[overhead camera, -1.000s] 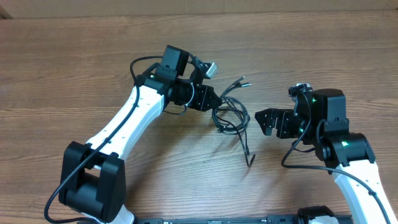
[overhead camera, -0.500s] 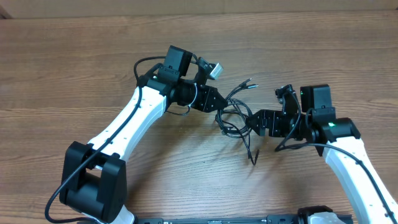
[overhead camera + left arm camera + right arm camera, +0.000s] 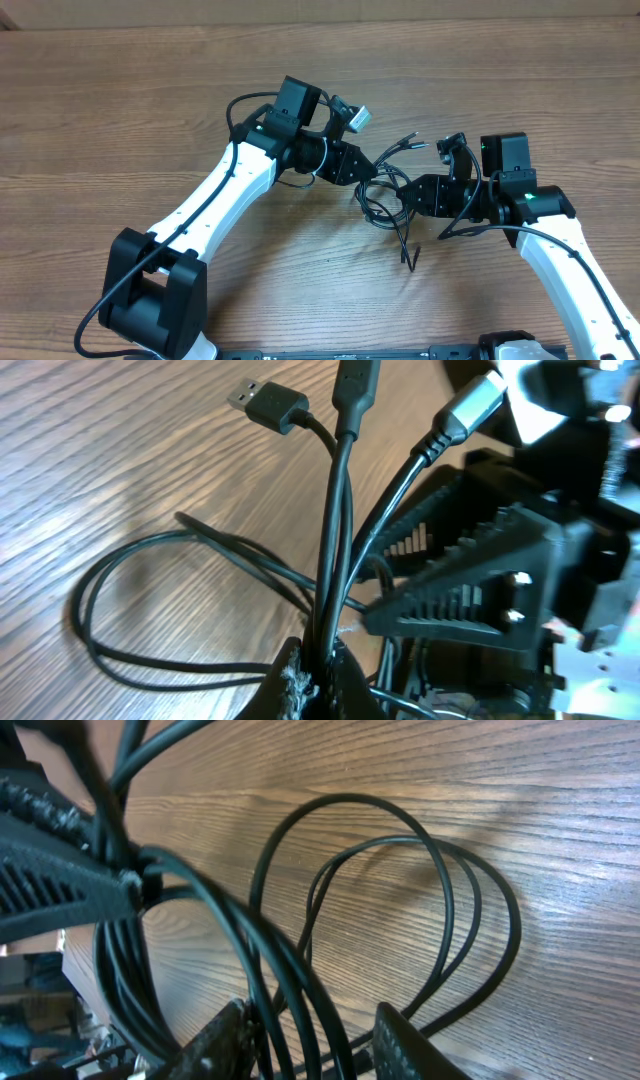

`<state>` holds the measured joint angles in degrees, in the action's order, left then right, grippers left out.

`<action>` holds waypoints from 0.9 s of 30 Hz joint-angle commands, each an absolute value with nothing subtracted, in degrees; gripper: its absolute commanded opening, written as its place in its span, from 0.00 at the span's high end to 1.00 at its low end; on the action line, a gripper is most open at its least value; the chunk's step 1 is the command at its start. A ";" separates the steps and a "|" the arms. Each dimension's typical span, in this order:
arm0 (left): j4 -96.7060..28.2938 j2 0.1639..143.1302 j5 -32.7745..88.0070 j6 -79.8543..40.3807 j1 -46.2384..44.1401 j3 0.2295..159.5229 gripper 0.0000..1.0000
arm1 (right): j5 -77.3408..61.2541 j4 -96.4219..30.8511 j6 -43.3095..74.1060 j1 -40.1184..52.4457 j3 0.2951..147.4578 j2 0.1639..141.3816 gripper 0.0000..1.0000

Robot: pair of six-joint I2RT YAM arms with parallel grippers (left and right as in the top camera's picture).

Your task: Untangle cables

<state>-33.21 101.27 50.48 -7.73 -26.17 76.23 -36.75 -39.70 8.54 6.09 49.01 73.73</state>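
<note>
The cables are thin black cords, looped in a tangle held above the wood between the two arms. Their plug ends fan out toward the back, and one loose end lies nearer the front. My left gripper is shut on a bunch of strands that rise from its jaws to a USB plug and a silver plug. My right gripper is in the tangle from the right. In its wrist view the fingers stand apart around several strands, with a gap at the right finger.
The wooden table stretches bare to the left and back. The two grippers nearly touch, with the right one's ribbed finger close beside the left jaws. Thicker black arm wires loop over the left wrist.
My right arm has swung left into the tangle and its jaws have narrowed around several strands. My left gripper has carried its bunch slightly right and toward the front, still shut.
</note>
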 commanded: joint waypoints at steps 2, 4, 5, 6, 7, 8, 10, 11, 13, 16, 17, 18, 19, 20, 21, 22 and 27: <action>-32.53 100.49 55.51 -7.86 -26.28 77.14 0.96 | -37.60 -38.74 10.48 6.39 50.85 73.69 0.78; -32.53 100.49 55.51 -7.70 -26.28 77.14 0.96 | -37.60 -38.65 10.48 6.39 50.85 73.69 0.92; -32.56 100.49 55.53 -7.70 -26.28 77.14 0.96 | -37.60 -38.68 10.48 6.39 50.85 73.69 0.96; -32.53 100.49 55.51 -7.70 -26.28 77.14 0.96 | -37.63 -38.70 10.48 6.39 50.85 73.69 0.96; -32.53 100.49 55.51 -7.70 -26.28 77.14 0.96 | -37.63 -38.72 10.48 6.39 50.85 73.69 0.96; -32.53 100.49 55.40 -7.68 -26.28 77.14 0.96 | -37.63 -38.74 10.48 6.39 50.85 73.69 0.96; -32.53 100.49 54.59 -7.68 -26.28 77.14 0.96 | -37.65 -38.89 10.48 6.39 50.85 73.69 0.96; -32.53 100.49 53.91 -7.68 -26.28 77.14 0.96 | -37.65 -38.98 10.48 6.39 50.85 73.69 0.96; -32.58 100.49 51.16 -7.70 -26.28 77.14 0.96 | -37.78 -39.13 10.48 6.39 50.85 73.69 0.96; -32.51 100.49 49.84 -7.68 -26.28 77.14 0.96 | -38.74 -39.05 10.44 6.39 50.85 73.69 0.96; -32.53 100.49 49.15 -7.68 -26.28 77.14 0.96 | -38.74 -39.07 10.46 6.39 50.85 73.69 0.96; -32.56 100.49 48.49 -7.70 -26.28 77.14 0.96 | -38.74 -39.07 10.44 6.39 50.85 73.69 0.96; -32.69 100.49 47.66 -7.70 -26.28 77.14 0.96 | -38.74 -39.09 10.46 6.39 50.85 73.69 0.96; -32.77 100.49 46.85 -7.68 -26.28 77.14 0.95 | -38.72 -39.07 10.44 6.39 50.85 73.69 0.96; -33.04 100.49 45.78 -7.70 -26.28 77.14 0.80 | -38.72 -39.07 10.44 6.39 50.85 73.69 0.96; -33.26 100.49 44.88 -7.70 -26.28 77.14 0.71 | -38.72 -39.07 10.44 6.39 50.85 73.69 0.96; -35.22 100.49 42.76 -7.68 -26.28 77.14 0.50 | -38.70 -39.05 10.44 6.39 50.85 73.69 0.96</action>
<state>-34.57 101.27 45.50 -7.92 -26.24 76.23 -38.24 -39.44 10.37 6.15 49.04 73.73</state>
